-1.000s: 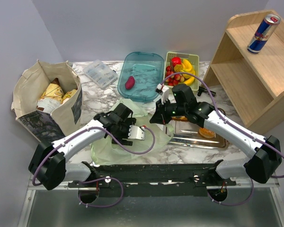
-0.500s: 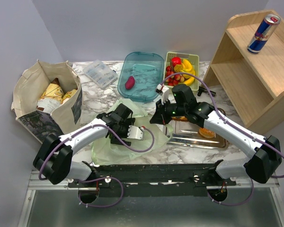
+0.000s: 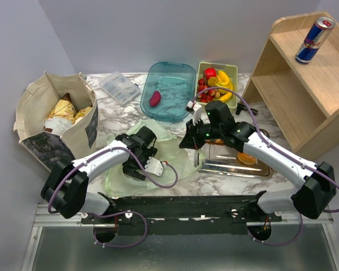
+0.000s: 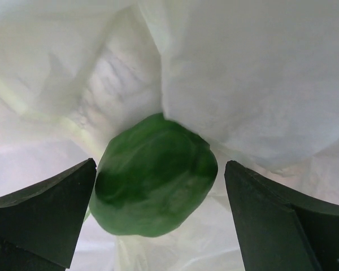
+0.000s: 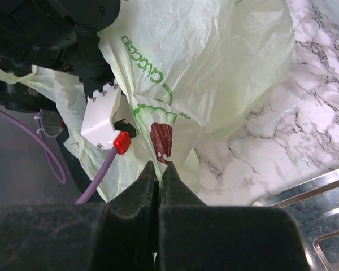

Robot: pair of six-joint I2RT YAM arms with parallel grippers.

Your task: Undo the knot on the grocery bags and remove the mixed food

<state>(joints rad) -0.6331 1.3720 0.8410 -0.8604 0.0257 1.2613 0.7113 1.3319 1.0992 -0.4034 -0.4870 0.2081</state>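
Our left gripper (image 4: 159, 165) stood wide open inside the green bag (image 5: 214, 68), with the green pepper (image 4: 155, 195) between its fingers. Our right gripper (image 5: 158, 166) pinched the bag's edge (very thin stuff). Closing could have grabbed bag too.

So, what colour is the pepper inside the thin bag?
Dark green pepper, clearest in left wrist view.
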